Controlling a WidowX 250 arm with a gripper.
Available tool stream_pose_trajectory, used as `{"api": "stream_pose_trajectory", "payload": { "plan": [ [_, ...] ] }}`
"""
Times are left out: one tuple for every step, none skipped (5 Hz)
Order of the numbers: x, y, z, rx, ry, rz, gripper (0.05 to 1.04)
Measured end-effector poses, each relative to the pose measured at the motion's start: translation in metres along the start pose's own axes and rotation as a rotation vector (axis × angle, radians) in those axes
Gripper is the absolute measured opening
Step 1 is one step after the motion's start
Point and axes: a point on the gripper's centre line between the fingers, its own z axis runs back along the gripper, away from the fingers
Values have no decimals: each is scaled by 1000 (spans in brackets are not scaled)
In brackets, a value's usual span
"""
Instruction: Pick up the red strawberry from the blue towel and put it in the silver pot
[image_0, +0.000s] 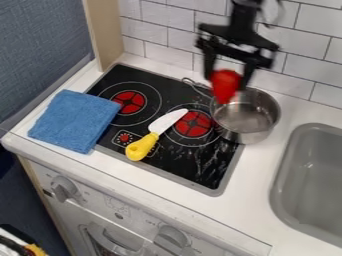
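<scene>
Knobs (172, 236) stood foremost; the tool (228, 81) gripped a red object (225, 91) above the metal pot (250, 135), near the grey sink (315, 175).

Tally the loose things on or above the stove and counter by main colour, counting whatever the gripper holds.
Blue: 1, the cloth
Yellow: 1, the yellow-handled knife
Silver: 1, the metal pot
Red: 1, the red object in the gripper
Total: 4
</scene>
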Motion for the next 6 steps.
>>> {"api": "stream_pose_trajectory", "payload": {
  "plan": [
    [2, -14, -11, 10, 8, -25, 742],
    [4, -18, -13, 0, -3, -28, 790],
    [3, -20, -19, -12, -9, -30, 1001],
    [-1, -19, -12, -25, -34, -33, 1005],
    [-11, -10, 15, -51, -108, -17, 1000],
    [-22, 2, 16, -77, -129, 4, 1000]
  ]
}}
